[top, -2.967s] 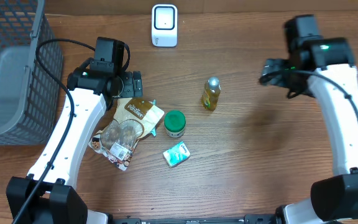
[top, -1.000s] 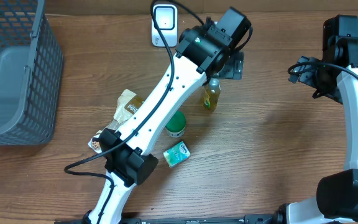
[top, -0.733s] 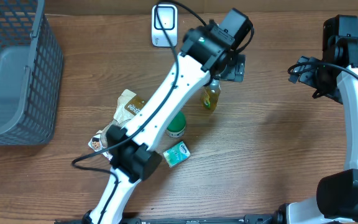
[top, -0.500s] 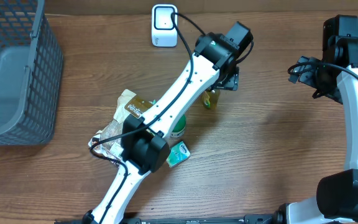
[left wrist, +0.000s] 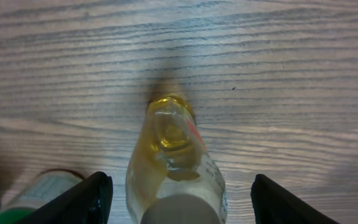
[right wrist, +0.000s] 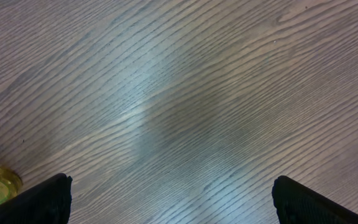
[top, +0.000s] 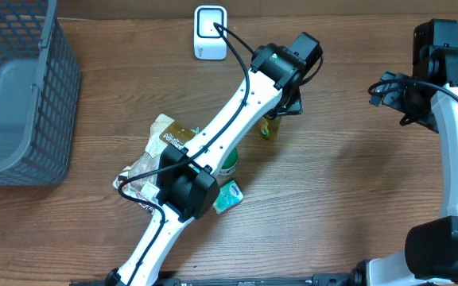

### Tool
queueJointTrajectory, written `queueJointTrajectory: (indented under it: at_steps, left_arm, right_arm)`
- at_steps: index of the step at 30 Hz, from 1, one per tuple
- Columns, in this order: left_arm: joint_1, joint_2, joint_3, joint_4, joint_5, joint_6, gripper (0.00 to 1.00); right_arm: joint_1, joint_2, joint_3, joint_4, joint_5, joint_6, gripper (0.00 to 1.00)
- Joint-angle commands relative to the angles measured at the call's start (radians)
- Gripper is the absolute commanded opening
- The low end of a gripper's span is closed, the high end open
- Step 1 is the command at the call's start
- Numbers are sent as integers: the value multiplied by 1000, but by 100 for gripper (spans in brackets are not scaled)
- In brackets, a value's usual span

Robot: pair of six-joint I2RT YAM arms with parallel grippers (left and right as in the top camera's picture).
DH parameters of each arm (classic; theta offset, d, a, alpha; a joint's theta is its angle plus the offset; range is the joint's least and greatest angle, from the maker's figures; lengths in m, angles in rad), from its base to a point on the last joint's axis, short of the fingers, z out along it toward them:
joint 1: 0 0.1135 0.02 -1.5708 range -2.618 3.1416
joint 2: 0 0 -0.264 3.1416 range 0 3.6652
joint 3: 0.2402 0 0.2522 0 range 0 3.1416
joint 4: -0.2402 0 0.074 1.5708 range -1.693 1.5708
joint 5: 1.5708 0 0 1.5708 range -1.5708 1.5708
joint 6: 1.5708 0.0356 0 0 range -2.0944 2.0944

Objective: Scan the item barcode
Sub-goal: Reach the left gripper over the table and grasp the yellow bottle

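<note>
At far left of the table (top: 332,199), a grey mesh basket (top: 14,87) sits against the edge, with a grey liner inside. Right of it, mid-table, is a clear snack bag (top: 164,133) with a brown label, lying flat and partly under the left arm. A green-lidded jar (top: 229,163) is just right of the bag, half hidden by the same arm. A small teal box (top: 230,195) lies near the jar, toward the front edge, and the arm's elbow covers its left end. A white scanner (top: 210,32) stands at the back edge, well apart from the items.

The left arm stretches diagonally across the table to the bottle (top: 267,127). The bottle is upright, holds yellow liquid, and stands right of the jar and in front of the scanner. The left gripper (top: 289,99) sits over the bottle top and hides most of it from overhead. In the left wrist view the bottle (left wrist: 176,162) is centred between the two fingers of the left gripper (left wrist: 182,202). The jaws are apart with bare wood showing on both sides, so there is no contact and no grip. Part of the jar lid shows by the left finger (left wrist: 95,199).

At the right edge, the right gripper (top: 388,91) hangs above bare table, well apart from the bottle. Its wrist view shows the right gripper (right wrist: 169,202) spread wide with only wood grain between the fingers, holding nothing.
</note>
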Motion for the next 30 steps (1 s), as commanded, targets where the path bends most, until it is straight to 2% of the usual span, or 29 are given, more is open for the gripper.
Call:
queueJointTrajectory:
  at_steps: [1, 8, 14, 18, 21, 24, 27, 28, 30]
  left_arm:
    - [-3, -1, 12, -2, -10, -77, 72]
    - [-3, 14, 11, -7, -24, -75, 56]
    - [-3, 24, 11, -11, -24, -53, 47]
    - [-2, 24, 11, -14, -24, 84, 47]
    - [5, 24, 11, -18, -24, 210, 43]
    - [11, 24, 11, -24, -24, 278, 39]
    - [14, 24, 11, -32, -13, 309, 45]
    - [14, 24, 11, -34, -13, 312, 49]
    - [14, 24, 11, -40, -12, 311, 64]
  right_arm:
    - [-3, -37, 13, 2, 7, 5, 100]
    - [-3, -37, 13, 2, 7, 5, 100]
    - [-3, -37, 13, 2, 7, 5, 100]
    - [-3, -37, 13, 2, 7, 5, 100]
    - [-3, -37, 12, 2, 7, 5, 100]
    - [-3, -37, 13, 2, 7, 5, 100]
    - [-3, -37, 13, 2, 7, 5, 100]
    - [-3, -37, 13, 2, 7, 5, 100]
    - [-3, -37, 13, 2, 7, 5, 100]
